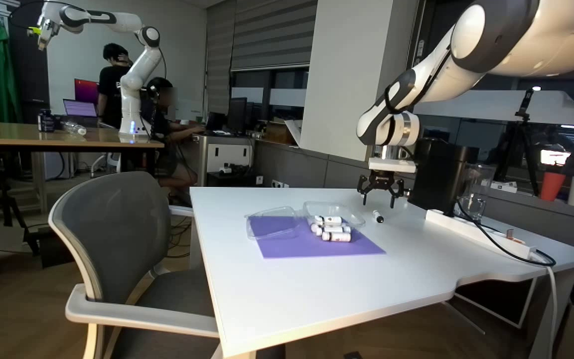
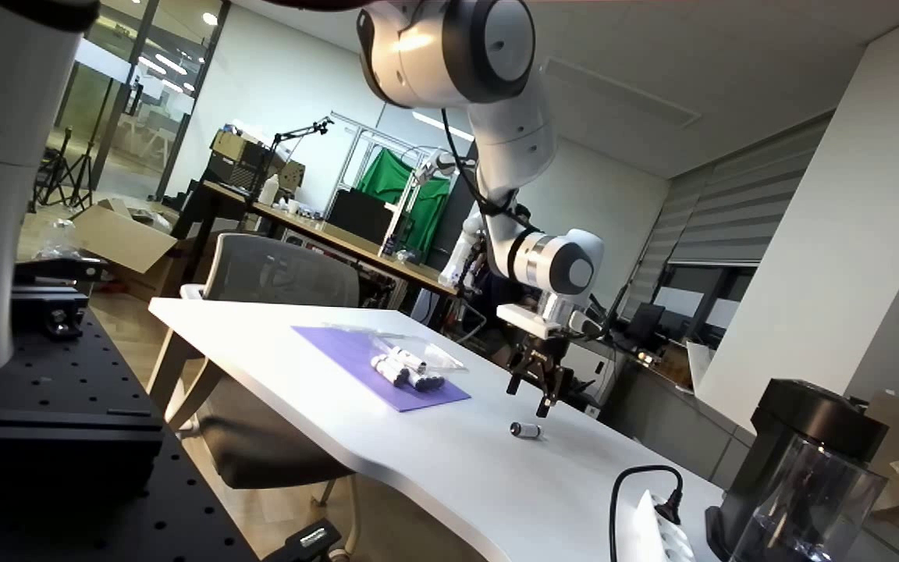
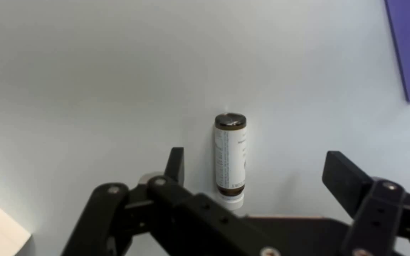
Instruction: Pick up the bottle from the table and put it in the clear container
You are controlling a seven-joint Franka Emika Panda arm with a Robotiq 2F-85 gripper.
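A small brown bottle with a white label and white cap lies on its side on the white table; it shows in both exterior views [image 1: 377,216] [image 2: 526,430] and in the wrist view [image 3: 230,160]. My gripper [image 1: 378,205] [image 2: 527,402] [image 3: 255,151] is open and empty, above the bottle. In the wrist view the bottle lies between the two fingers, nearer the left one, touching neither; its cap end is close to the gripper's body. The clear container [image 1: 334,208] [image 2: 442,357] sits at the purple mat, away from the gripper.
Several similar bottles [image 1: 334,229] lie in or against the container; I cannot tell which. Another clear plastic piece [image 1: 273,223] lies on the purple mat [image 1: 312,251]. A black machine [image 1: 439,174] and a white power strip [image 1: 476,234] with a cable stand near the table's edge.
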